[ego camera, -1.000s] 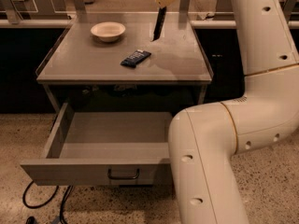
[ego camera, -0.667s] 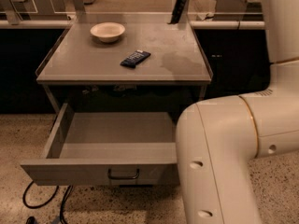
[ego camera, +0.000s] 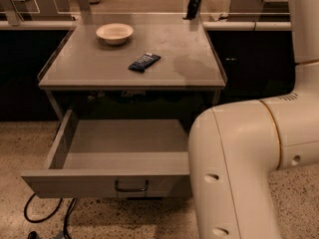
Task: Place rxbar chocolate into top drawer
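The rxbar chocolate [ego camera: 194,1], a slim dark bar, hangs upright in the air above the back right edge of the table top, its upper end cut off by the top of the view. My gripper is above that edge, out of sight, where the bar is held. The top drawer [ego camera: 107,182] stands pulled out below the table top, its tray showing nothing inside, with a dark pull handle [ego camera: 131,185] at the centre of its front.
A dark blue wrapped bar [ego camera: 144,61] and a white bowl [ego camera: 114,33] lie on the grey table top [ego camera: 89,66]. My white arm [ego camera: 244,168] fills the lower right and overlaps the drawer's right end. Cables [ego camera: 47,218] lie on the floor.
The bar has moved right and up toward the top edge, taking the gripper out of view. The arm now covers less of the right side.
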### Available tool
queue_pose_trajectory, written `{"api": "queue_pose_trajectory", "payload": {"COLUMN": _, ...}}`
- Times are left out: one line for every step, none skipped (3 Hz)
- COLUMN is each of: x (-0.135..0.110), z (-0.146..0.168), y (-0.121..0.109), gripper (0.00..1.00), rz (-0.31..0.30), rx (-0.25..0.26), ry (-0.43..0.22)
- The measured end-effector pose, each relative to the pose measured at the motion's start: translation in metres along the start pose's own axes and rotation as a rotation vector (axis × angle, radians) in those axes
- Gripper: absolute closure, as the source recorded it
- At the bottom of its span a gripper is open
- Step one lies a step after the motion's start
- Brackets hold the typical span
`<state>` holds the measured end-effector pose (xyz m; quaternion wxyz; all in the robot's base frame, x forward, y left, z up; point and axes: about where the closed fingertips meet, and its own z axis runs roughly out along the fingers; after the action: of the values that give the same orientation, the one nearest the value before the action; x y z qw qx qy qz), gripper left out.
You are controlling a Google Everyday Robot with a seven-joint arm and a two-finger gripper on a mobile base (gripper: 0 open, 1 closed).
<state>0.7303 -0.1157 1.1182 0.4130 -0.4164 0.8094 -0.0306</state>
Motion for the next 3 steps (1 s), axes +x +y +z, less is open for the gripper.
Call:
{"api": "queue_pose_trajectory", "payload": {"x": 0.001, "z": 0.018, "y": 0.022, "gripper": 1.00, "rz": 0.043, "rx": -0.146, "ry": -0.048}}
{"api": "queue_pose_trajectory", "payload": {"x": 0.024, "z": 0.027, "y": 0.036, "gripper": 1.00, "rz": 0.171, "rx": -0.363, "ry": -0.167}}
{"api": "queue_pose_trajectory", "payload": {"x": 0.075, "z": -0.010, "y": -0.002, "gripper": 1.00, "rz": 0.318, "rx": -0.374, "ry": -0.281}}
